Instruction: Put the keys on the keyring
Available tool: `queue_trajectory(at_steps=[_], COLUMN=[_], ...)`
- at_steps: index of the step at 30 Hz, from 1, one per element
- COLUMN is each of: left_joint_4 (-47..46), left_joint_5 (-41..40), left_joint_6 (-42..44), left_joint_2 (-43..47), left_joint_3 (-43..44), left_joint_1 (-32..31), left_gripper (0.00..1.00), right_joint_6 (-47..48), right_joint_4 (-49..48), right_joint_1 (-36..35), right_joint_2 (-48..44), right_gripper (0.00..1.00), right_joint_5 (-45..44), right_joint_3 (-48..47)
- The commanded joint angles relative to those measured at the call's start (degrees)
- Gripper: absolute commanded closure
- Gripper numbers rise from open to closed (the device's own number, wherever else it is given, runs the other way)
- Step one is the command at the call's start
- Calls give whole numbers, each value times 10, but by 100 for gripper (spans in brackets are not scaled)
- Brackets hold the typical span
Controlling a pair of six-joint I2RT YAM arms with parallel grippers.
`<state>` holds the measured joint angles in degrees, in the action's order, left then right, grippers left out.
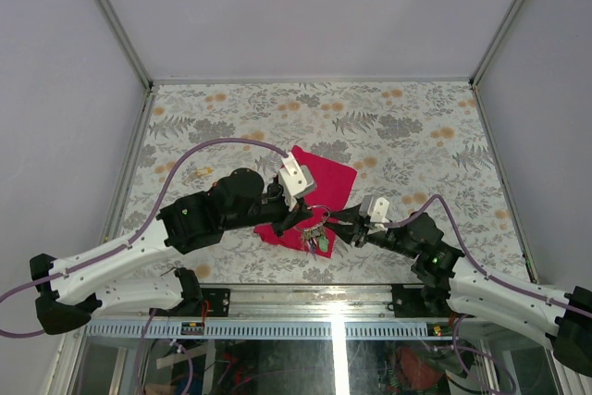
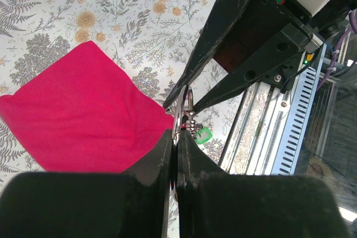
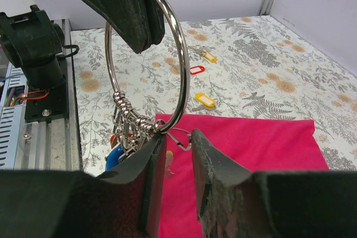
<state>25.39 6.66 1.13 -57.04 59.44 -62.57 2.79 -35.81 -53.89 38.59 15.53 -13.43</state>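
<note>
The keyring (image 3: 183,54) is a large thin silver ring, held upright above the magenta cloth (image 3: 262,143). A bunch of keys with blue (image 3: 114,155) and green (image 2: 204,135) tags hangs from its lower left. My left gripper (image 2: 177,135) is shut on the ring's top edge, and its fingers (image 3: 131,4) show in the right wrist view. My right gripper (image 3: 178,137) is slightly open at the ring's bottom. Its left finger touches the ring, and a thin wire end lies in the gap. Both grippers meet over the cloth's near edge (image 1: 314,219). Loose tagged keys, yellow (image 3: 204,100), red (image 3: 196,70) and yellow (image 3: 209,56), lie on the table.
The floral table (image 1: 416,136) is walled by grey panels at the sides and back. A metal rail (image 1: 305,298) and the arm bases run along the near edge. The right arm's fingers (image 2: 223,43) cross the left wrist view above the ring.
</note>
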Motion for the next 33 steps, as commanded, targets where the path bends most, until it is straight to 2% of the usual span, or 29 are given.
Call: queue_trajectory(at_steps=[1, 3, 9, 15, 20, 25, 30, 33], left_joint_4=[-38, -39, -44, -48, -46, -45, -43, -40], left_joint_5=[5, 5, 4, 2, -3, -15, -27, -38], left_joint_6=[-2, -3, -9, -13, -14, -14, -14, -15], left_joint_2=[0, -1, -1, -1, 0, 7, 13, 18], left_joint_3=[29, 30, 29, 29, 29, 25, 22, 18], left_joint_1=[2, 2, 2, 2, 3, 2, 2, 2], left_gripper=[100, 100, 100, 100, 100, 100, 100, 100], right_joint_6=[-8, -10, -11, -12, -12, -1, 27, 50], right_joint_4=[-67, -74, -100, -129, -134, -94, -6, 81], right_joint_1=[-2, -2, -2, -2, -2, -2, -2, -2], right_joint_2=[7, 11, 19, 32, 25, -7, -51, -76], right_gripper=[72, 74, 62, 59, 76, 89, 100, 100], right_joint_5=[-4, -4, -12, -17, -20, -28, -36, -45], right_joint_3=[-1, 1, 9, 13, 17, 17, 2, -24])
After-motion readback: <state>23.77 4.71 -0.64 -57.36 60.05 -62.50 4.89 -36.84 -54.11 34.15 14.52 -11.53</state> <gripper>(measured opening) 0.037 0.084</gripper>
